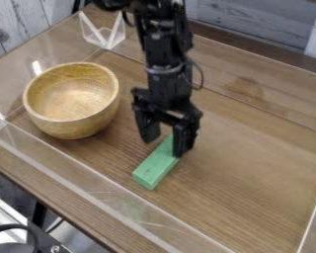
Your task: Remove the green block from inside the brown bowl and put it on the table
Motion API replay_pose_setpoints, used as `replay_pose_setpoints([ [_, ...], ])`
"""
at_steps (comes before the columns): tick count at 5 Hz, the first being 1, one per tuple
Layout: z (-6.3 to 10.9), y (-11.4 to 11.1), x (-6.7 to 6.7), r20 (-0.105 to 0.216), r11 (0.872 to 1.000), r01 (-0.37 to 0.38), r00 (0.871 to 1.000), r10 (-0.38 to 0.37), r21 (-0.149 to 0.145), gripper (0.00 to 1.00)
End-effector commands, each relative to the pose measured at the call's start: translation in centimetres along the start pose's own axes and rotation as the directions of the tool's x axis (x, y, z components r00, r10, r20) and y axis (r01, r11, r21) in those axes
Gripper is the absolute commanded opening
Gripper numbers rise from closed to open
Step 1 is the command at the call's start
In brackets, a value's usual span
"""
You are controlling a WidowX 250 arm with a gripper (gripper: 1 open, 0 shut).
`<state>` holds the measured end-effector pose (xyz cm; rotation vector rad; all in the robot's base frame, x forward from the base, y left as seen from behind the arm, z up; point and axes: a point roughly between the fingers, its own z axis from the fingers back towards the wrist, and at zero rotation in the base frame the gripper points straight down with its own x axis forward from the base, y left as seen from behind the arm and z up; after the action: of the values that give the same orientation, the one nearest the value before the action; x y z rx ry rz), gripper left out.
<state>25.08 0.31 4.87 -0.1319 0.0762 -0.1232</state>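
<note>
The green block (157,164) lies flat on the table (253,168), its long side running toward the near acrylic wall, to the right of the brown bowl (71,98). The bowl stands with nothing inside it. My gripper (166,136) hangs pointing down just above the block's far end, its black fingers (189,134) spread apart, with nothing between them. A small gap shows between the fingertips and the block.
Low clear acrylic walls (68,183) edge the table on the near and left sides. A clear stand (106,32) sits at the back behind the arm. Bare wood stretches to the right of the block.
</note>
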Motion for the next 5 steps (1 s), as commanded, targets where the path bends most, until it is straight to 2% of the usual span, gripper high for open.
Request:
replay_pose_setpoints([
  [1, 4.3, -0.8, 1.2, 0.118, 1.0, 0.011, 0.993, -0.014, 0.02, 1.0],
  [2, 5.8, -2.0, 1.5, 0.145, 0.999, 0.029, 0.989, -0.033, 0.027, 1.0],
  [4, 3.1, -0.8, -0.3, 0.116, 0.998, 0.043, 0.992, -0.049, 0.054, 1.0],
  [5, 2.6, -0.6, -0.6, 0.12, 0.998, 0.033, 0.992, -0.04, 0.06, 1.0],
])
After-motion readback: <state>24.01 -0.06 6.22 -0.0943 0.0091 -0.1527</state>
